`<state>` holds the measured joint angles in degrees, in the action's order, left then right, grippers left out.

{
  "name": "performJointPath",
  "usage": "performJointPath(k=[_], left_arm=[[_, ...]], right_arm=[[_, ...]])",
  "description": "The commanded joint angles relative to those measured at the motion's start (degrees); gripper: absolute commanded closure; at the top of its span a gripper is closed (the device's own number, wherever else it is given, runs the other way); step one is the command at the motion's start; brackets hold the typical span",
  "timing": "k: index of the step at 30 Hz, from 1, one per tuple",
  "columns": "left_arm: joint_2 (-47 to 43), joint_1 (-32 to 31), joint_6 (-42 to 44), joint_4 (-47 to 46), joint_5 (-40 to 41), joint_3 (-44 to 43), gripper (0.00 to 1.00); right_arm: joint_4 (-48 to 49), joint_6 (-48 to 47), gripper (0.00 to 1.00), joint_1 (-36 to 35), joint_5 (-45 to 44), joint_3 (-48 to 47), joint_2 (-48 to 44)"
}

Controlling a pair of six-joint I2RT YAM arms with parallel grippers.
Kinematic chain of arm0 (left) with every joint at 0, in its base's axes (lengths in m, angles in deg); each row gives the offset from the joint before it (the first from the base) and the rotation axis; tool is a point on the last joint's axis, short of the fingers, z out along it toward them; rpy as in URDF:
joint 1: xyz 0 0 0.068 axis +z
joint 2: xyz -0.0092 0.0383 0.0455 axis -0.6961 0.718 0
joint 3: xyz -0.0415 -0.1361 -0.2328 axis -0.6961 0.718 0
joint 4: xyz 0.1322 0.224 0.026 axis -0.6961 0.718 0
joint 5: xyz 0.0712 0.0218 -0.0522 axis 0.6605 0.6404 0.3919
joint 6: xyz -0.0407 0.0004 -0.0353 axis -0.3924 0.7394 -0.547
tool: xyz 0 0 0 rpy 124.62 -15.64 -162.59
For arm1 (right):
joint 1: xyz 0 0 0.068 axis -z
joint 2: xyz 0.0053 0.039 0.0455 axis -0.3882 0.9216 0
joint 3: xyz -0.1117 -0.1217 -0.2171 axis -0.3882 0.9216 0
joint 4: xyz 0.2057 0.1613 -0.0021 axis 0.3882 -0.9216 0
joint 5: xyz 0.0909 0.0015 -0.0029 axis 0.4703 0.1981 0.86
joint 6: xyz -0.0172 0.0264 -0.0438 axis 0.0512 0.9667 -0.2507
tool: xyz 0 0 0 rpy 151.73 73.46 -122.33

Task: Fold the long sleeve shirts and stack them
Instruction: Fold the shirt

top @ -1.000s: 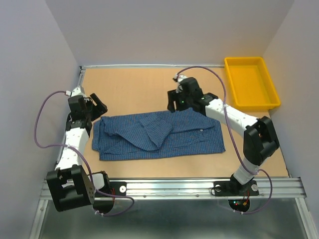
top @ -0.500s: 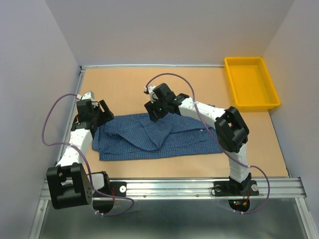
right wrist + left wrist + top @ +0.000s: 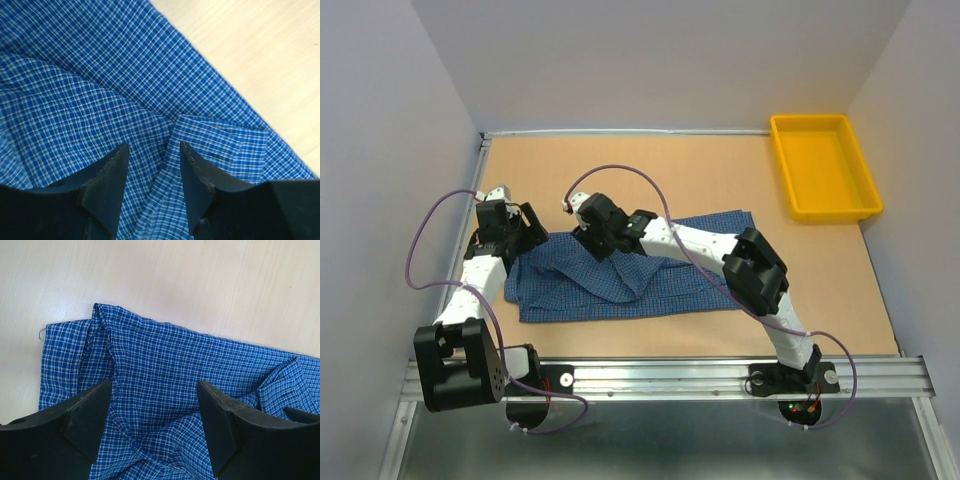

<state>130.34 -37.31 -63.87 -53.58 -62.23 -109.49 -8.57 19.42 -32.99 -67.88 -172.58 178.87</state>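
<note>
The right fingers, narrowly apart and empty, have swept left over the shirt toward the wide, empty left fingers, so folding seems barely begun.

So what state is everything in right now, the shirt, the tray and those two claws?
blue shirt: lying flat, partly folded, rumpled.
yellow tray: empty, at the far right.
left gripper: open, over the shirt's corner.
right gripper: fingers slightly apart over a fold; grip unclear.

left arm: jaws wide apart | right arm: jaws parted
</note>
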Motion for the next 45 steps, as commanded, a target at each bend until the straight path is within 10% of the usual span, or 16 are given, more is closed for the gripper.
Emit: performJointPath(k=[1,15,28,32,45], left_arm=[[-0.46,-0.22,0.29,-0.75,0.98,-1.61,0.2],[-0.9,-0.3,0.21,-0.58,0.89,-1.61,0.19],[-0.81,-0.3,0.21,-0.66,0.62,-1.52,0.19],[-0.55,-0.3,0.29,-0.66,0.62,-1.69,0.2],[-0.37,-0.3,0.29,-0.49,1.41,-1.69,0.2]], right_arm=[[0.76,4.81,0.54,-1.99,-11.31,-4.55,3.62],[0.76,5.88,0.62,-4.64,-29.33,-6.93,6.8],[0.76,6.67,0.63,-4.72,-26.62,-6.49,9.25],[0.76,6.67,0.96,-4.72,-24.95,-5.53,8.12],[-0.03,16.94,1.0,-8.5,-19.59,22.93,-25.61]])
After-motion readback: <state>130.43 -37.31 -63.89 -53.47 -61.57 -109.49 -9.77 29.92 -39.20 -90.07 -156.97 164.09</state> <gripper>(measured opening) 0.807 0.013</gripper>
